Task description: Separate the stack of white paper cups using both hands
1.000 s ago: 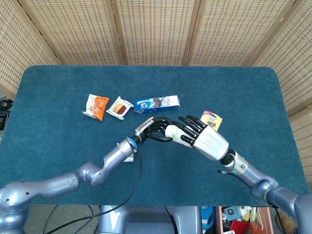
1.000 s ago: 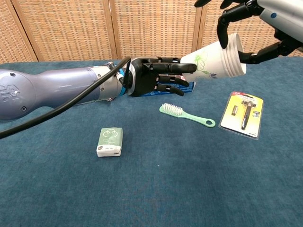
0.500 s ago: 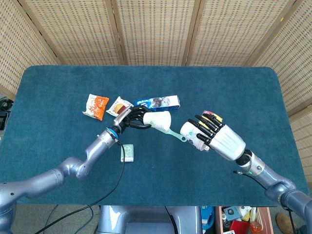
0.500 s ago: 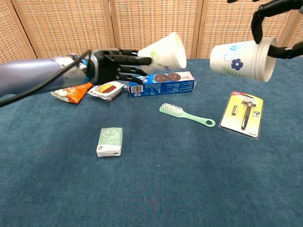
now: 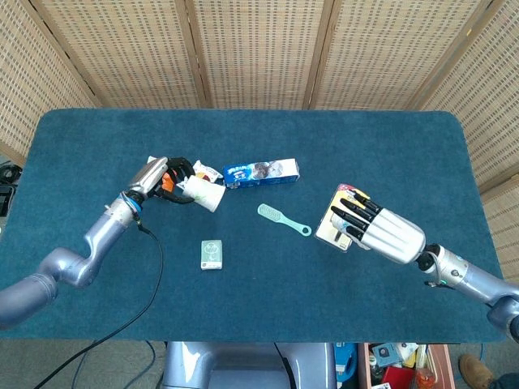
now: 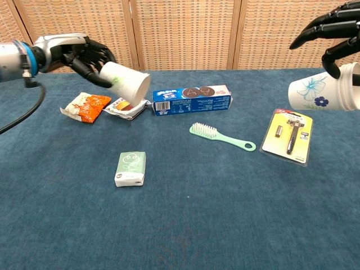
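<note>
Fingers (image 6: 90, 56) of each hand around its own cup (image 6: 125, 80).

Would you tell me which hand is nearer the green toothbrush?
The right hand, holding a cup over the razor pack, just past the toothbrush handle; the left hand is farther, above the snack packets.

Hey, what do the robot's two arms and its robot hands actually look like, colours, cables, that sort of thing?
Both arms are rounded metallic silver-grey segments. The left robot hand has black fingers, a silver back and a blue ring at the wrist, with a black cable trailing from there down off the blue table. The right robot hand has a ribbed white back shell and black fingers; a small green light shows near its wrist.
</note>
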Controlling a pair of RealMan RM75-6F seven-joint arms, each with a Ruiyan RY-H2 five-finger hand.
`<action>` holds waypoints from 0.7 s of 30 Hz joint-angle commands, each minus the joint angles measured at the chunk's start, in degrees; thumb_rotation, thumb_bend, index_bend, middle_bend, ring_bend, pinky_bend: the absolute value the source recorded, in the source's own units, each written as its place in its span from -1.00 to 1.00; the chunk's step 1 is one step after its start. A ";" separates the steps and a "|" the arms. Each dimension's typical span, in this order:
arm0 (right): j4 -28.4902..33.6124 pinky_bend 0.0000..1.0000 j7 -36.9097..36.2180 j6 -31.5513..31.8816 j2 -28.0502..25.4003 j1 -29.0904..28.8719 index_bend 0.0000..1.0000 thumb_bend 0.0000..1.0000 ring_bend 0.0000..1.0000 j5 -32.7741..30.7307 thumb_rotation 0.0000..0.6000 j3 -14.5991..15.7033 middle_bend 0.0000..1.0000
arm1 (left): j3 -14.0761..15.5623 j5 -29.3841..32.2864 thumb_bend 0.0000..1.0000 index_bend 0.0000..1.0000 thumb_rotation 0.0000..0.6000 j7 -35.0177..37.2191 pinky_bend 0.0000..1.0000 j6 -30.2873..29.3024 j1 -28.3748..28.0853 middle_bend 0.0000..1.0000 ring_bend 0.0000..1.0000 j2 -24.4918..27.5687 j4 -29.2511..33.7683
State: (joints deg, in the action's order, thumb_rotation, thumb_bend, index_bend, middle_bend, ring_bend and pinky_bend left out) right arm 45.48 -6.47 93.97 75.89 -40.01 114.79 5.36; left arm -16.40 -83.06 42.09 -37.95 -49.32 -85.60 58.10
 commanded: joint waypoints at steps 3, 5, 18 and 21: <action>6.07 -0.35 4.15 -5.63 -5.74 -2.99 0.36 0.15 -0.56 3.52 1.00 3.06 -0.44 | 5.47 -4.57 -0.76 0.01 1.00 -19.64 -0.09 -6.03 0.99 -0.04 -0.11 3.06 -3.52; 8.27 -0.35 5.50 -7.85 -7.34 -3.92 0.36 0.15 -0.56 4.57 1.00 3.97 -0.44 | 6.03 -4.62 -0.76 0.01 1.00 -23.82 -0.09 -7.02 1.30 -0.04 -0.11 3.16 -3.45; 16.47 -0.30 11.13 -22.93 -9.64 -8.02 0.36 0.15 -0.53 6.25 1.00 6.96 -0.40 | 9.73 -3.79 -0.76 0.01 1.00 -40.74 -0.09 -11.51 3.59 -0.05 -0.11 -0.91 -4.55; 16.35 -0.30 11.82 -23.22 -8.94 -7.77 0.28 0.02 -0.53 6.08 1.00 6.90 -0.43 | 10.33 -3.46 -0.76 0.01 1.00 -40.48 -0.09 -11.09 3.64 -0.16 -0.17 -1.14 -4.22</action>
State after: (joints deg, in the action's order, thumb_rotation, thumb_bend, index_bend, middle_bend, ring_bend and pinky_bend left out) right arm 61.83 5.08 70.88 66.70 -47.79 120.97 12.20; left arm -6.20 -86.64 1.52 -49.13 -45.76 -86.66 53.81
